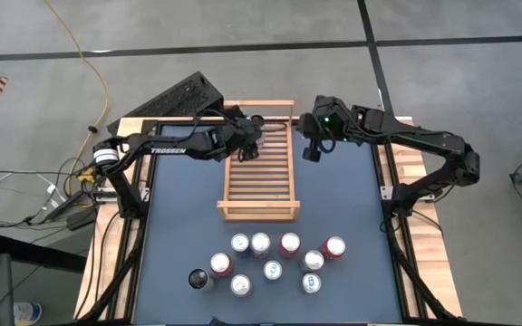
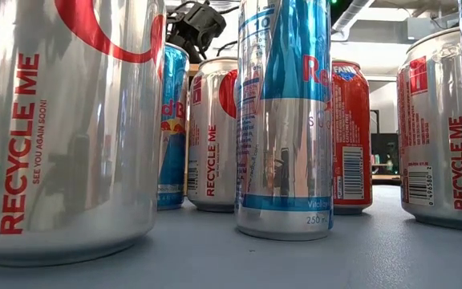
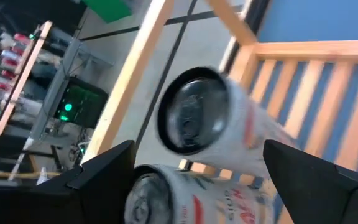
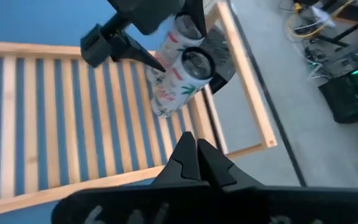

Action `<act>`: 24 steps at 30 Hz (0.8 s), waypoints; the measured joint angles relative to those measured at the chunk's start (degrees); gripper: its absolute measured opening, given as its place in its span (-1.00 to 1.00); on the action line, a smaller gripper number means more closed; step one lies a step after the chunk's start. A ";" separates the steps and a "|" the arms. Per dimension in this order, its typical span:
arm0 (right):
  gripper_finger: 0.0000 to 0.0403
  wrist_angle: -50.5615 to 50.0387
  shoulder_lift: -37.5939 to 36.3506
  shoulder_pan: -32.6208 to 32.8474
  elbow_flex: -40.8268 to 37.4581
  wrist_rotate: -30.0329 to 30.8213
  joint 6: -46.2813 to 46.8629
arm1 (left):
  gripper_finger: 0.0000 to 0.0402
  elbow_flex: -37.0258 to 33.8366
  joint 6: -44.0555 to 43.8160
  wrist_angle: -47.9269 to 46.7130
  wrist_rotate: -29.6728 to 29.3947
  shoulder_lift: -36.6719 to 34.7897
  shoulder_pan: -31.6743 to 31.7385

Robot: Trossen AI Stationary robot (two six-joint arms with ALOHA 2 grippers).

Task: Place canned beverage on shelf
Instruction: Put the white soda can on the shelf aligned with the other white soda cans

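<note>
On our blue counter (image 1: 352,208) the shelf (image 1: 259,186) lies; our left gripper (image 1: 254,136) straddles one of two standing cans there, fingers wide, while our right gripper (image 1: 312,149) hovers closed nearby.

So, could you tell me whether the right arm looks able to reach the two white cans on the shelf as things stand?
Probably not cleanly: the left pincer hangs open right over the white cans at the shelf's far end, blocking the approach, and the right pincer is shut.
</note>
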 joint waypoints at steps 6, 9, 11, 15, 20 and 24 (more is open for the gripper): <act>-1.00 -3.43 -0.62 0.00 0.05 -3.75 0.29 | 0.70 0.00 -1.88 -8.38 3.84 -8.11 -3.89; -1.00 -6.52 -1.05 0.49 0.07 -4.17 1.66 | 0.70 0.00 -3.46 -16.22 8.34 -15.20 -5.74; -1.00 -7.70 -1.24 1.25 0.07 -5.33 1.85 | 0.70 0.00 -4.44 -22.12 16.78 -20.95 -6.69; -1.00 -9.58 -1.62 3.44 0.07 -6.55 1.97 | 0.70 0.00 -8.66 -31.52 33.59 -30.90 -8.76; -1.00 -9.53 -1.62 5.23 0.07 -6.53 1.97 | 0.70 0.07 -19.45 -39.42 36.75 -40.70 -14.60; -1.00 -7.34 -1.62 6.16 0.07 -6.61 4.03 | 0.70 0.04 -28.04 -43.13 36.14 -43.09 -24.05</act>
